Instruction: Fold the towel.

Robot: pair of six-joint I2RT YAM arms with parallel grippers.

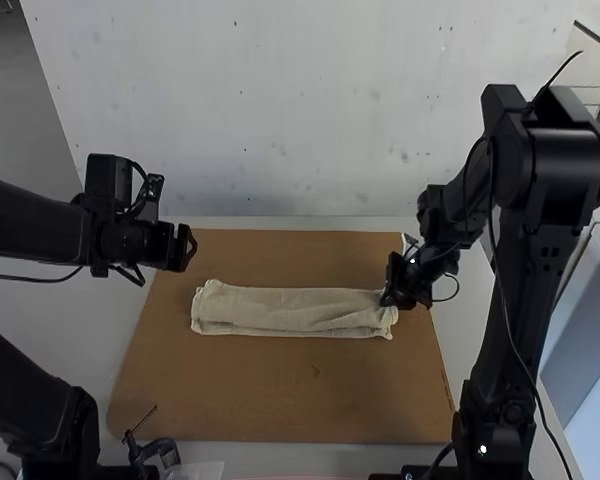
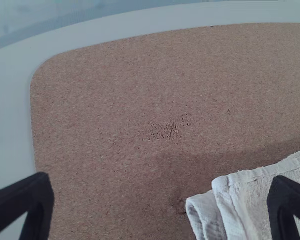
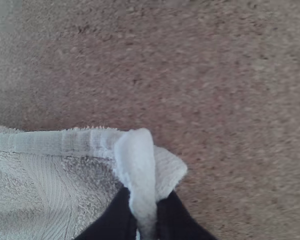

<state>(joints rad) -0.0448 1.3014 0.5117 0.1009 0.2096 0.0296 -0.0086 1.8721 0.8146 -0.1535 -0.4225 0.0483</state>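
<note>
The cream towel [image 1: 290, 312] lies as a long, narrow folded strip across the brown board. At its right end in the high view, my right gripper [image 1: 395, 298] is at the far corner. In the right wrist view, my right gripper [image 3: 149, 212] is shut on a pinched corner of the towel [image 3: 65, 170]. My left gripper [image 1: 188, 248] is above the board's far left part, apart from the towel. In the left wrist view my left gripper [image 2: 160, 200] stands open, with layered towel edges [image 2: 250, 187] near one finger.
A brown board [image 1: 280, 400] with rounded corners lies on the white table [image 1: 240, 150]. A small black device [image 1: 155, 452] sits at the board's near left corner.
</note>
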